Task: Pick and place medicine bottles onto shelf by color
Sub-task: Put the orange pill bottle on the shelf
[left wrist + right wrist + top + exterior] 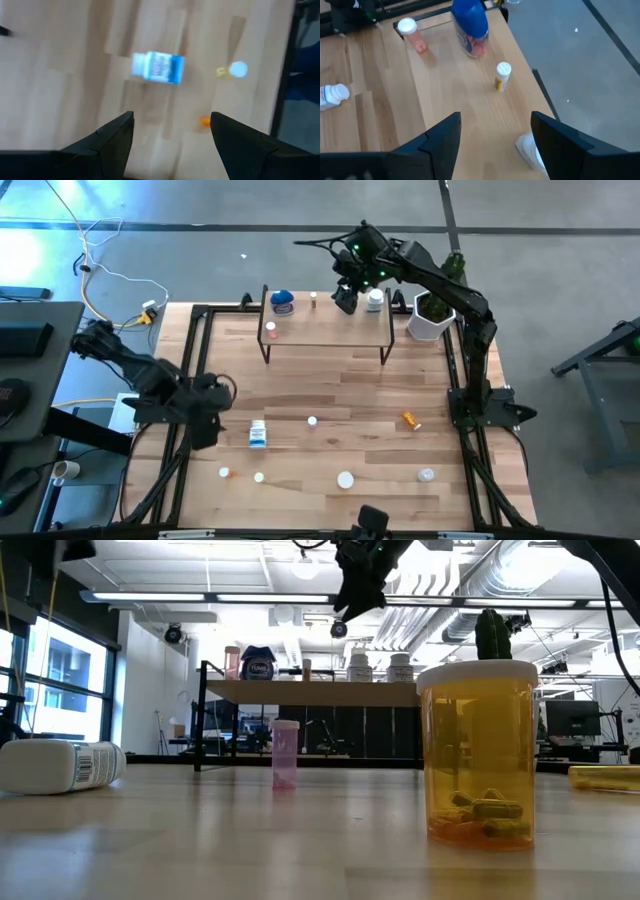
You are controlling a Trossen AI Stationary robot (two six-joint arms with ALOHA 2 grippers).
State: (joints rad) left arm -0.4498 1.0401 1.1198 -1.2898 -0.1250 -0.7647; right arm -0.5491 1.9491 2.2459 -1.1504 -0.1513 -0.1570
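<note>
- Nearest the front edge of the pale plank worktop point(330, 395), a row of four small medicine bottles stands: an orange one with a white cap point(224, 473), a tiny white-capped one point(259, 477), a wider white-lidded one point(345, 479) and a pale-lidded one point(427, 475). In the low view, one of them is a clear orange vial with a white lid point(478, 752) and capsules inside.
- Farther back on the worktop are three more: a white bottle with a blue label point(258, 434) lying on its side, a small pinkish vial with a white cap point(312, 421) standing upright, and an orange vial point(411, 420) lying on its side.
- The left gripper point(205, 432) hangs above the worktop's left part, just beside the blue-labelled bottle, with its fingers spread apart and nothing between them.
- At the far side stands the shelf point(327, 332), a low riser with a light wood top and thin black legs.
- On the shelf, five bottles are visible: a round jar with a blue lid point(282, 302), a pinkish vial point(270, 330), a thin yellowish vial with a white cap point(313, 300), and two white bottles, one point(375, 301) visible from above and the pair point(359, 666) point(400, 667) side by side in the low view.
- The right gripper point(345, 301) hovers over the shelf top between the thin vial and the white bottle, fingers apart, gripping nothing.
- Beyond the shelf's right end sits a white pot with a green plant point(432, 315).
</note>
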